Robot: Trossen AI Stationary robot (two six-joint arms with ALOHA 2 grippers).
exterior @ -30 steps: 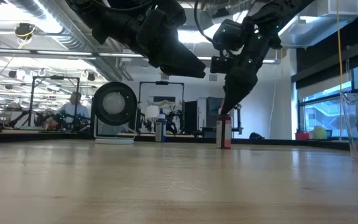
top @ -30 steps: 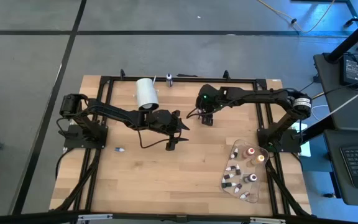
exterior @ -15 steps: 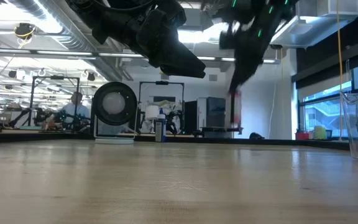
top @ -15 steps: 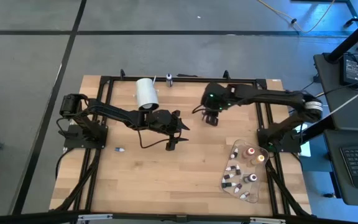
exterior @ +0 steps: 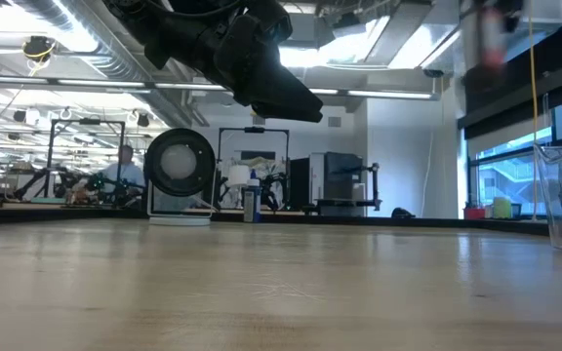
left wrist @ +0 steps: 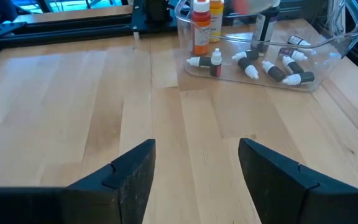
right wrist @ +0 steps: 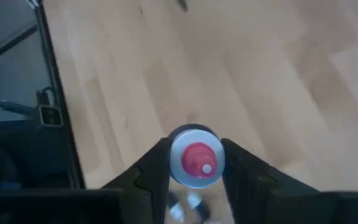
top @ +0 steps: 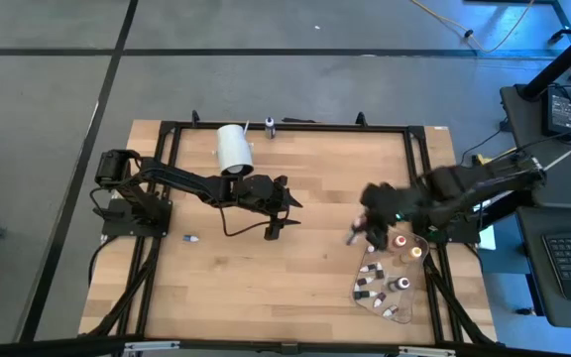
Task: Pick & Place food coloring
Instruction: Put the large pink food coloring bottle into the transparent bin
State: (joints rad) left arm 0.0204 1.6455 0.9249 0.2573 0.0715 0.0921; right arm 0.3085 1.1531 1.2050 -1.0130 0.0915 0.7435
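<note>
My right gripper (top: 357,233) is shut on a small food coloring bottle (right wrist: 196,157) with a red tip. It hangs above the table just left of the clear tray (top: 357,290). In the low view the bottle is a reddish blur (exterior: 490,44) high up at the right. The tray holds several more food coloring bottles (left wrist: 272,65), some upright and some lying down. My left gripper (top: 278,206) hovers open over the table's middle with nothing between its fingers (left wrist: 129,177). My right gripper pinches the bottle between its two fingers (right wrist: 151,171), one on each side of the round body (right wrist: 178,163) just below the red tip. The fingers slant downward. The bottle is lifted clear of the table, its tip toward the wrist camera.
A large white cylinder (top: 234,149) lies near the far edge beside my left arm. One small bottle (top: 191,239) lies on the wood at the left, and another (top: 270,125) stands at the far edge. Bare wood stretches between the grippers and the near edge.
My right gripper has closed on the bottle that stood at the far middle of the table. It has lifted the bottle clear, then swung fast toward the right and near edge, up to the tray, rolling as it went.
</note>
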